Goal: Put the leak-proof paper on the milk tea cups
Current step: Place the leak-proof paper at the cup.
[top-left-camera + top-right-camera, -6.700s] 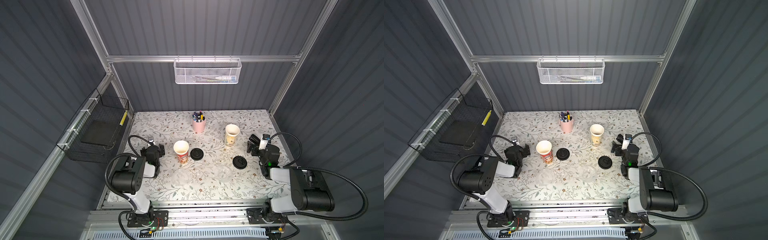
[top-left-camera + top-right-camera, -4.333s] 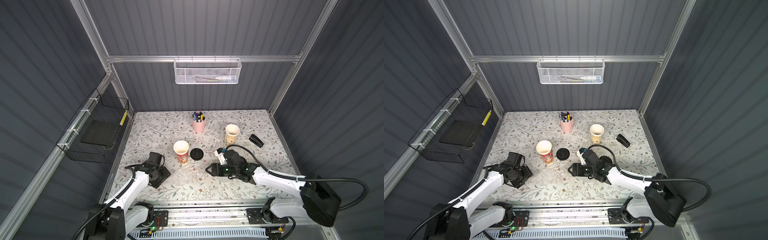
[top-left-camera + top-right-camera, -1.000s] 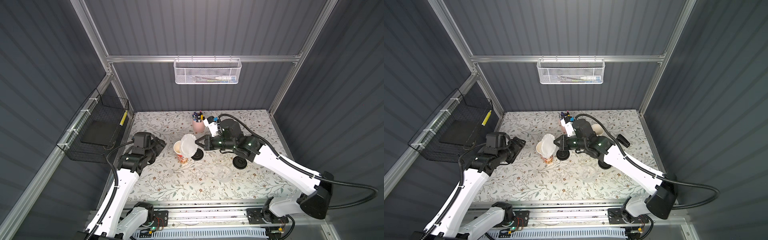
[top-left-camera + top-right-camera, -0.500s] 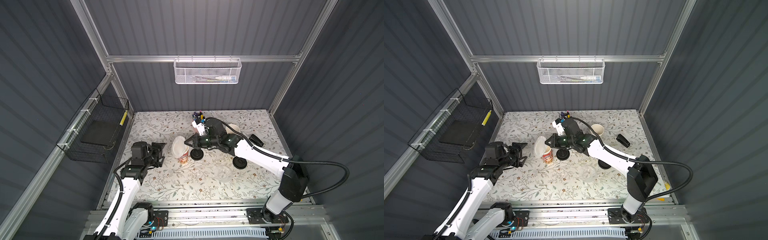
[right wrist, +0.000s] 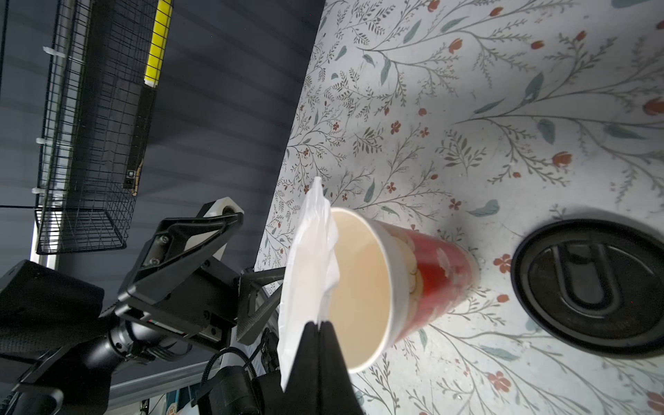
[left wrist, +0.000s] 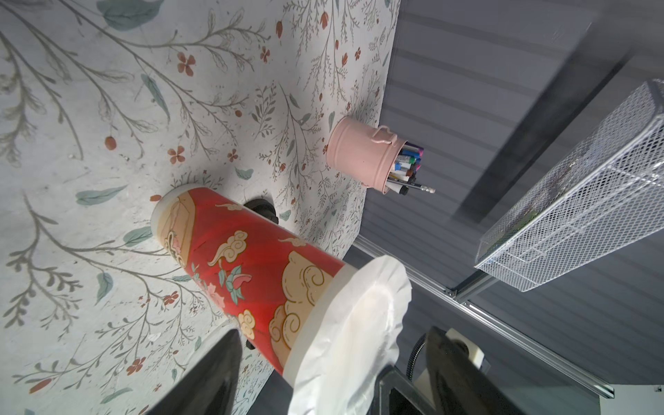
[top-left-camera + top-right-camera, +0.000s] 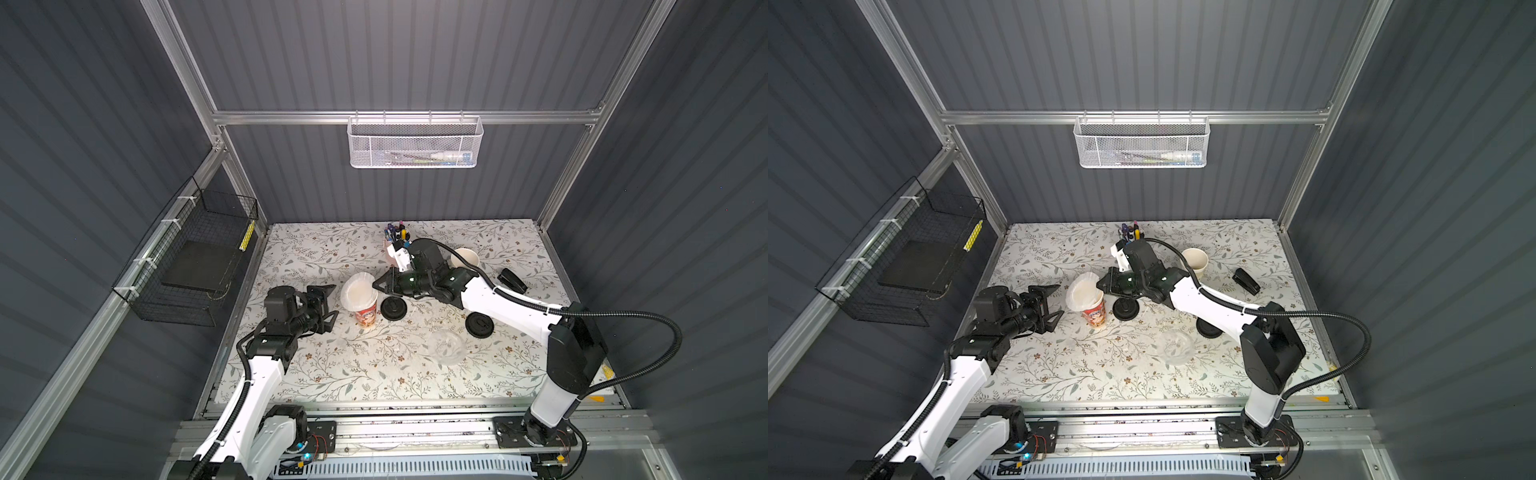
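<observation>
Lifted off the table [image 7: 316, 249], our leak-proof paper [image 5: 309, 258] leaned on the red cup [image 7: 366, 315].
Right gripper [image 5: 318, 325] pinched it, left gripper [image 7: 332, 303] gaped empty; tilted, it could slide off.

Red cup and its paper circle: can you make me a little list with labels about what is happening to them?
red cup: standing upright, mouth partly uncovered
film sheet: tilted against the cup's rim, not flat yet
right end effector: shut on the sheet's edge
left end effector: open, beside the cup, not touching it
second film sheet: lying on the floral table
cream cup: upright, uncovered
</observation>
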Robot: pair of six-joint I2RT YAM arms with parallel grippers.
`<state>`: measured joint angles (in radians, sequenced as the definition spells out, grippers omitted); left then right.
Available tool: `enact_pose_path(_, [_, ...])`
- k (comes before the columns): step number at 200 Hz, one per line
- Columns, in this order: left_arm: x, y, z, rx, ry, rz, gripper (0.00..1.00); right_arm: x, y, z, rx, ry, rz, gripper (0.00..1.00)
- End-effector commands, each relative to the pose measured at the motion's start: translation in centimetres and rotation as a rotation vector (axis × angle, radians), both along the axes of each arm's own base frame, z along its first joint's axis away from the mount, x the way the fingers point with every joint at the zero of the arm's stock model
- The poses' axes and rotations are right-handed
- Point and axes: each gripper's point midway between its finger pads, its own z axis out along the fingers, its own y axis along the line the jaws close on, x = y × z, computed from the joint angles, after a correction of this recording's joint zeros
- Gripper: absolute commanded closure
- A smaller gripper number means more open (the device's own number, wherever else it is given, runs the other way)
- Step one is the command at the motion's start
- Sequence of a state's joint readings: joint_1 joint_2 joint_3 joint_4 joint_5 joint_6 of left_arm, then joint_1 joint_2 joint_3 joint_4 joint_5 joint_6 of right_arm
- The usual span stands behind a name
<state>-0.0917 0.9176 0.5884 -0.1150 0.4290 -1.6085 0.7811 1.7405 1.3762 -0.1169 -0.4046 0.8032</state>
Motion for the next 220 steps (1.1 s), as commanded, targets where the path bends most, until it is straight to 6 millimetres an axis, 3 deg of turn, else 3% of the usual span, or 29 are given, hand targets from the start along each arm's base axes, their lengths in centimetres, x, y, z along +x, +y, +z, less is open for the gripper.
enact_pose_path(1, [-0.2, -0.9, 0.1, -0.023, -0.005, -0.063, 0.21, 0.2, -0.9, -1.6, -0.062, -0.002, -0.021, 1.0])
enact_pose_path(89, [-0.4, -1.9, -1.1, 0.025, 0.025, -0.158, 0.25, 0.9, -1.7, -3.0, -0.131, -0.013, -0.066, 1.0])
enact_pose_path(220, [-0.5, -1.1, -0.4, 0.079, 0.015, -0.128, 0.26, 0.9, -1.1, -2.7, -0.124, -0.015, -0.029, 0.68])
